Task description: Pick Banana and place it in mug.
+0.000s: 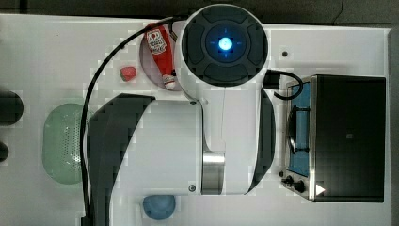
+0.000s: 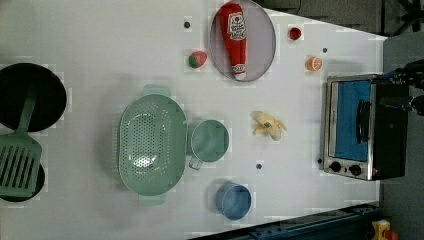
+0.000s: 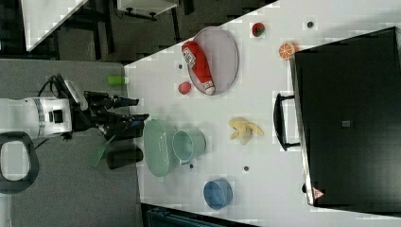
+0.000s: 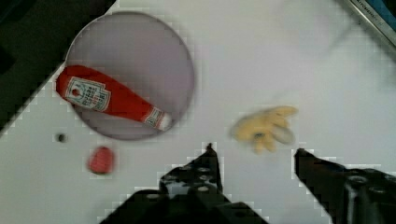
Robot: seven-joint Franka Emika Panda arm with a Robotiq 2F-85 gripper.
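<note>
On the white tabletop (image 2: 100, 40) you have one banana (image 2: 269, 125), one pale-green mug (image 2: 210, 141), one green perforated oval basket (image 2: 150, 145), one blue cup (image 2: 233, 201), one grey plate (image 2: 262, 40) carrying a single red ketchup bottle (image 2: 235, 37), one strawberry (image 2: 198, 59), one orange slice (image 2: 313, 63), one small red piece (image 2: 295, 33) near the plate, and one toaster oven (image 2: 357, 127) with a blue-looking door. At the left view's left edge sit two dark round pans, the larger (image 2: 30, 95) above the smaller (image 2: 37, 182), with one green slotted spatula (image 2: 20, 160) lying across them. The surface is plain white, dotted with a few small dark marks, and beyond its edges you see grey floor and dark framing. Your banana is a peeled, pale-yellow toy lying free on the table between the mug and the toaster oven, touching neither. Its peel flaps splay out, so its long axis is hard to call; in the left view it runs roughly across the picture, flaps fanning toward the oven. In the top view your gripper (image 3: 139, 109) is high over the middle of the table. In the wrist view its two fingers (image 4: 205, 163) stand spread apart with nothing between them, the banana (image 4: 264, 128) lying beyond the tips.
</note>
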